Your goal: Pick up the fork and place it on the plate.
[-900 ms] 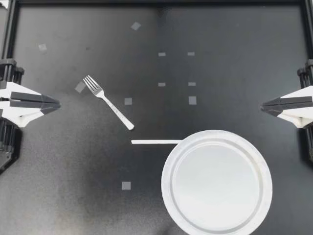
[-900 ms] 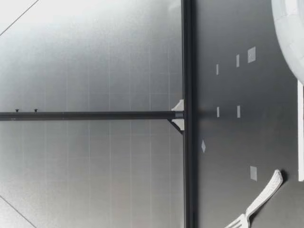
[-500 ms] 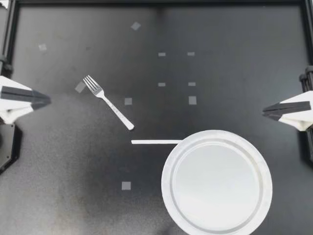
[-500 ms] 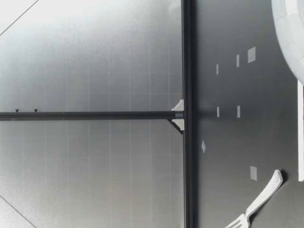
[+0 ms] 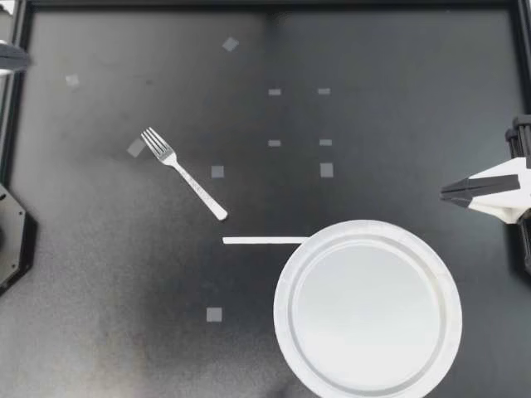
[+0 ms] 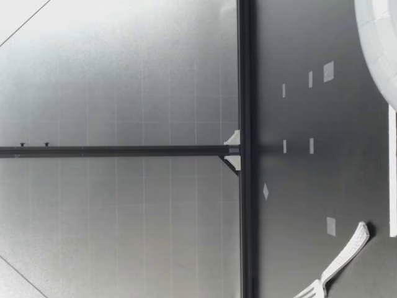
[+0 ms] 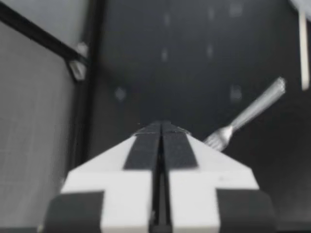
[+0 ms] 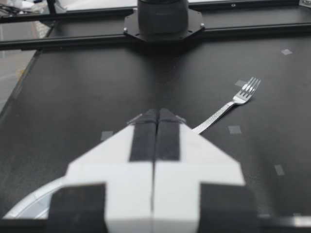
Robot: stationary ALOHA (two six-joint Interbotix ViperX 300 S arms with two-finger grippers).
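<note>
Nothing done yet: fork (image 5: 184,173) on table (image 5: 373,99), well apart from plate (image 5: 282,286). Our left claw (image 5: 10,56) & right claw (image 5: 445,195) both pinched together, empty; pick + place remain.

A silver metal fork (image 5: 184,173) lies flat on the black table (image 5: 99,274), left of the middle and on a slant. Its tines point toward the far left corner, and its slim, patterned handle runs back toward the near right. The round white plate (image 5: 280,308), with a broad raised rim, sits flat on the near right part of the table, apart from the fork, whose handle end is the part closest to it.
</note>
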